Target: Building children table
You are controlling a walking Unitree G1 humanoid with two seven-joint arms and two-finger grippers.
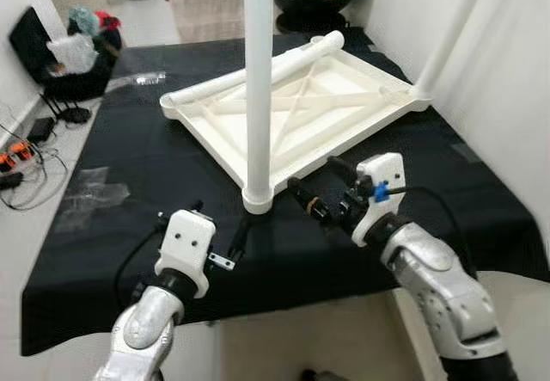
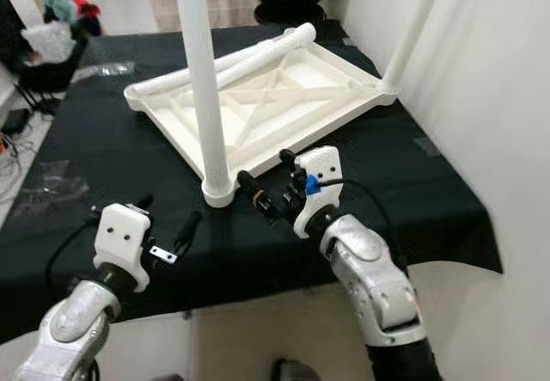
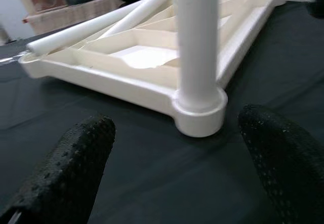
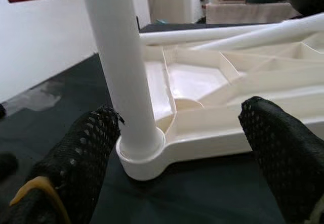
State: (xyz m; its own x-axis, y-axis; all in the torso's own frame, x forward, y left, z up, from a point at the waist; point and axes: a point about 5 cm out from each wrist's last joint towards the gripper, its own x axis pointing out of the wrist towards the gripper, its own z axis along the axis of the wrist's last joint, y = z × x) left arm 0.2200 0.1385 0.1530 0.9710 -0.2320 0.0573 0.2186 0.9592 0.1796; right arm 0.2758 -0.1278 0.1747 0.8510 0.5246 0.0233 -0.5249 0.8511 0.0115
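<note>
A white children's tabletop [image 1: 339, 97] lies upside down on a black-covered table [image 1: 129, 149]. One white leg [image 1: 258, 89] stands upright in its near corner socket. A second leg [image 1: 447, 37] rises from the right corner, and two loose legs lie across the far side. My left gripper [image 1: 215, 224] hovers open just in front-left of the near leg's base [image 3: 198, 110]. My right gripper [image 1: 316, 183] is open just right of that same leg [image 4: 119, 57], pointing at it. Neither holds anything.
Clear plastic wrap [image 1: 90, 190] lies on the cloth at the left. Beyond the left edge, the floor holds cables [image 1: 26, 153] and a black stand with clothes [image 1: 73, 50]. A white wall [image 1: 507, 80] runs close along the right. The table's front edge [image 1: 258, 299] is near my arms.
</note>
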